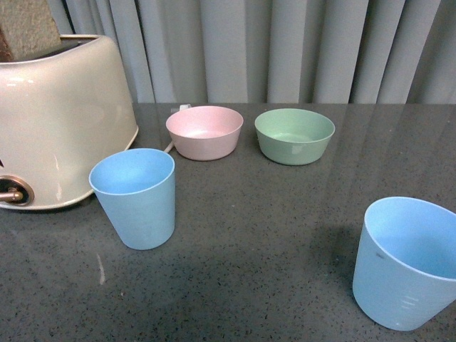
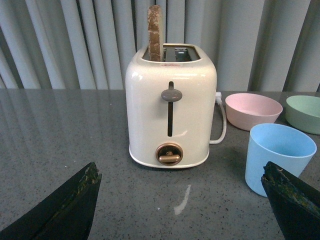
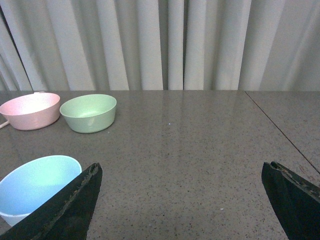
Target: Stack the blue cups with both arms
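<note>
The left tool (image 2: 180,169) is wide open and holds nothing, and one blue cup (image 2: 277,160) stands on the bench (image 2: 60,130) just past one of its tips, next to the toaster (image 2: 170,110). The right tool (image 3: 181,169) is wide open too and touches nothing, with the other blue cup (image 3: 35,185) near one tip, well apart from the first. Both cups are upright and empty, the pink bowl (image 1: 204,135) and the green bowl (image 1: 294,139) sit side by side further back and are empty too, and a slice of bread (image 2: 155,32) sticks up out of the toaster.
</note>
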`<action>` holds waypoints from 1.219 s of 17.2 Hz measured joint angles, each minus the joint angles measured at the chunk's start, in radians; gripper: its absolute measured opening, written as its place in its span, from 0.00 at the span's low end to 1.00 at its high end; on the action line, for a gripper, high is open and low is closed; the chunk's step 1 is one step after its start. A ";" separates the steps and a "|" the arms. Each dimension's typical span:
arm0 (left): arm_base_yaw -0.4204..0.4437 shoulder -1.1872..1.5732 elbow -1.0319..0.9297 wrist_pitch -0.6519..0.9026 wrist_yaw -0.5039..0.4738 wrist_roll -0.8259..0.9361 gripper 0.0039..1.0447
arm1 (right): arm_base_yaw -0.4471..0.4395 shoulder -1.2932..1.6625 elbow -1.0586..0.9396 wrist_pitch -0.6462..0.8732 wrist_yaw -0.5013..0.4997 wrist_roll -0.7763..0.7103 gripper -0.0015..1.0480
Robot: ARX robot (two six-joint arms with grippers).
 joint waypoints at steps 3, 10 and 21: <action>0.000 0.000 0.000 0.000 0.000 0.000 0.94 | 0.000 0.000 0.000 0.000 0.000 0.000 0.94; 0.000 0.000 0.000 0.000 0.000 0.000 0.94 | 0.000 0.000 0.000 0.000 0.000 0.000 0.94; 0.000 0.000 0.000 0.000 0.000 0.000 0.94 | 0.000 0.000 0.000 0.000 0.000 0.000 0.94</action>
